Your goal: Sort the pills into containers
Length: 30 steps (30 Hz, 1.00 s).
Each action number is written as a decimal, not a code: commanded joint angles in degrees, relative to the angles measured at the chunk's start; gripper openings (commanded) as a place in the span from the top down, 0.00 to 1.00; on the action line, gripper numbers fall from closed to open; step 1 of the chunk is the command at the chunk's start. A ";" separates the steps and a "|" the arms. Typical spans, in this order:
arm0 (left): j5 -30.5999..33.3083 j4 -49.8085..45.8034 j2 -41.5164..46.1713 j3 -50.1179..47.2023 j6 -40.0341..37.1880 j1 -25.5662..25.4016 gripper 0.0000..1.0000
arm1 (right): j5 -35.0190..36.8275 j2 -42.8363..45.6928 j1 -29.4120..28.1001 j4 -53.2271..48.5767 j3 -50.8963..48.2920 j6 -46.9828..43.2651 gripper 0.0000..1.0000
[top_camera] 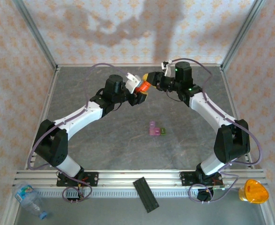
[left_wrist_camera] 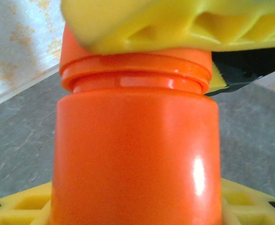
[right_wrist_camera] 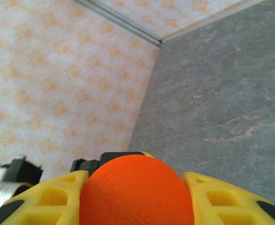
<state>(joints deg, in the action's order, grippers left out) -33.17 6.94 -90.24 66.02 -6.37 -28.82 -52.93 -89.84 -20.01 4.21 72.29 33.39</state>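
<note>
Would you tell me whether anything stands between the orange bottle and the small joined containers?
Nothing visible on the table between orange bottle and containers; the cap is on, clamped by the right tool.

The orange cylindrical plastic bottle (left_wrist_camera: 137, 154), in the left claw (left_wrist_camera: 137, 213), is smooth and glossy. Its orange cap (right_wrist_camera: 136, 187), between the right claw's (right_wrist_camera: 136, 206) matt yellow plastic fingers (right_wrist_camera: 221, 197), looks dull and finely grained. Beneath the 2 claws, the grey worktop (top_camera: 128, 140) is matt and stone-veined.

The pill bottle (left_wrist_camera: 137, 154) and its cap (right_wrist_camera: 136, 192) are orange, the jaws yellow. The bench (top_camera: 128, 136) is veined grey, the walls (right_wrist_camera: 57, 70) cream with orange floral print, the containers (top_camera: 154, 129) pink-purple and green.
</note>
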 commanded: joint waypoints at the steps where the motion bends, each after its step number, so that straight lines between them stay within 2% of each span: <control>1: -12.45 5.49 2.61 1.71 5.52 -1.33 1.00 | -3.79 -0.87 0.84 10.91 1.57 -3.79 0.63; 4: -14.07 8.44 2.06 1.33 8.63 -1.29 1.00 | -3.47 -1.07 0.79 10.53 1.89 -4.08 0.63; 7: -11.85 8.14 1.65 1.45 7.97 -1.24 1.00 | -1.69 -0.96 0.93 9.32 2.44 -3.02 0.60; 8: -10.64 7.21 1.66 1.67 6.90 -1.30 1.00 | -1.22 -0.88 0.95 8.72 2.73 -2.47 0.55; 10: -7.26 4.96 1.55 2.02 4.36 -1.24 1.00 | 1.16 0.17 1.10 5.02 3.85 -1.87 0.31; 12: -3.76 3.44 1.60 1.97 1.49 -1.24 1.00 | 3.97 1.63 1.15 0.53 4.93 -2.13 0.22; 14: -0.34 2.82 1.73 1.58 -1.19 -1.32 1.00 | 6.91 3.10 1.19 -4.24 6.28 -2.05 0.17; 22: 9.91 2.78 1.71 -0.22 -8.67 -1.33 1.00 | 18.18 3.10 1.08 -26.61 12.93 4.77 0.17; 30: 11.57 2.71 1.53 -0.21 -10.40 -1.38 1.00 | 19.78 2.75 -2.41 -26.43 11.65 8.36 0.17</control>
<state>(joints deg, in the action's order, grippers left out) -23.49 9.15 -90.19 65.95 -14.55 -30.28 -35.70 -87.57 -20.43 -20.21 83.61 39.90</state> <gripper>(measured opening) 0.542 0.829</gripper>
